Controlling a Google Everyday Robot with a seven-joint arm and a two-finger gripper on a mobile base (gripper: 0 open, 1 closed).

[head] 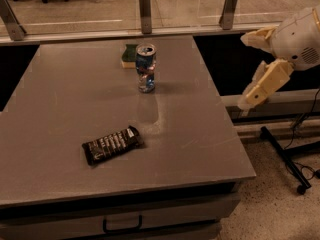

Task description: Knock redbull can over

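The redbull can (145, 67) stands upright on the grey table (60, 109), toward the back middle. It is slim, blue and silver, with a silver pull-tab top. My gripper (252, 71) is on the cream-and-white arm at the right, beyond the table's right edge. It hangs at about the can's height, well to the right of the can and apart from it.
A green-yellow sponge (129, 55) lies just behind the can on its left. A flat black snack-bar wrapper (111, 143) lies on the front half of the table. A glass railing (145, 4) runs behind the table. A black wheeled stand (287, 159) is on the floor at right.
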